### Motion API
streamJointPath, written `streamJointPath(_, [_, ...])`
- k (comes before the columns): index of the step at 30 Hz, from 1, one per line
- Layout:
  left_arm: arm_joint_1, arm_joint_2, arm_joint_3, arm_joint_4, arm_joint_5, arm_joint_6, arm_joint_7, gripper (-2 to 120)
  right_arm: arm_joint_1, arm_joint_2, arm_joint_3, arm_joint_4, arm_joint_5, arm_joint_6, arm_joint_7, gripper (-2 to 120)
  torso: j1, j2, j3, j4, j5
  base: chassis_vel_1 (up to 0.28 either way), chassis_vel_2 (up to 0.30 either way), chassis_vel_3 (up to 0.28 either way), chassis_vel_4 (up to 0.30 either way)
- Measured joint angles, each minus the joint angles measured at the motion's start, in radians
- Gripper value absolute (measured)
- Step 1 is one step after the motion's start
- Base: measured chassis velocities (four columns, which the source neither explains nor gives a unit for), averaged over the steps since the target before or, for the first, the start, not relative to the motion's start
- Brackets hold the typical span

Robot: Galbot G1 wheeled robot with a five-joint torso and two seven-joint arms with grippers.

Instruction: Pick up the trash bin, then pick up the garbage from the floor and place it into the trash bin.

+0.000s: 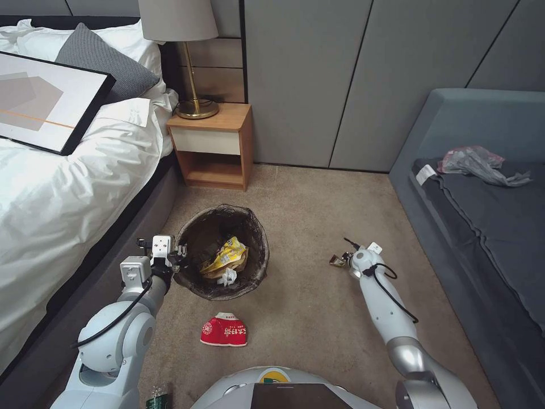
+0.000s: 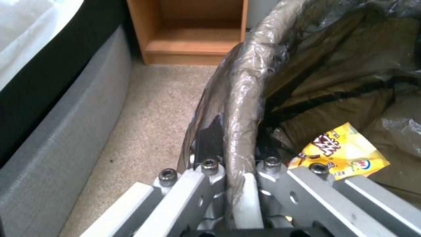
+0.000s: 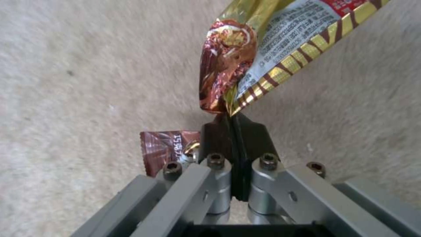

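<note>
Bin gripped, wrapper pinched

Left end effector (image 2: pixel 235 184) clamps the bag-lined rim of the round white trash bin (image 1: pixel 222 251); right end effector (image 3: pixel 231 131) pinches a shiny gold-and-brown snack wrapper (image 3: pixel 263 52) above the carpet.

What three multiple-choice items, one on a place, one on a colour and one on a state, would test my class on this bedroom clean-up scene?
1. Where is the trash bin?
A. on the bed
B. on the carpet, in front of the nightstand
C. on the sofa

2. What colour is the crushed noodle bowl on the carpet?
A. red and white
B. blue
C. green

3. What is the right gripper doing?
A. hanging open
B. pinching the bin's rim
C. clamping a gold-brown snack wrapper

Answers: 1 B, the head view shows it on the carpet below the nightstand. 2 A, red body with white. 3 C, the right wrist view shows the fingers closed on the wrapper; the left gripper holds the rim.
</note>
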State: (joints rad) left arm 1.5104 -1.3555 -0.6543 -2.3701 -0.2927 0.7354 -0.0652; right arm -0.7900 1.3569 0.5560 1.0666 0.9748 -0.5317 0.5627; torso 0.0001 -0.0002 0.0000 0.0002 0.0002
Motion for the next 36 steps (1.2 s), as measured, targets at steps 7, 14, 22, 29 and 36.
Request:
streamJointPath(7, [-0.001, 0.001, -0.005, 0.0, -0.002, 0.0, 0.0, 0, -0.073, -0.021, 0.013, 0.195, 0.024, -0.033, 0.027, 0, 0.0, 0.0, 0.0, -0.0002, 0.0, 0.0, 0.0, 0.0, 0.0])
streamJointPath(14, [-0.001, 0.002, -0.004, -0.006, -0.01, 0.0, -0.005, 0, -0.196, -0.109, 0.011, 0.655, 0.062, -0.11, 0.044, 0, 0.0, 0.0, 0.0, -0.0002, -0.0003, 0.0, 0.0, 0.0, 0.0])
streamJointPath(22, [0.001, 0.001, 0.014, -0.01, -0.002, 0.0, -0.006, 0, -0.135, -0.441, -0.177, 1.171, 0.13, -0.148, 0.016, 0, 0.0, 0.0, 0.0, 0.0001, -0.0001, 0.0, 0.0, 0.0, 0.0])
streamJointPath(29, [0.003, 0.001, 0.016, -0.01, 0.005, 0.0, -0.003, 0, -0.076, -0.504, -0.24, 1.216, 0.124, -0.14, -0.043, 0, 0.0, 0.0, 0.0, 0.0003, -0.0003, 0.0, 0.0, 0.0, 0.0])
streamJointPath(36, [0.002, -0.008, 0.028, -0.003, 0.018, 0.0, 0.001, 0, 0.065, -0.619, -0.393, 1.222, 0.036, -0.091, -0.249, 0, 0.0, 0.0, 0.0, -0.0003, -0.0002, 0.0, 0.0, 0.0, 0.0])
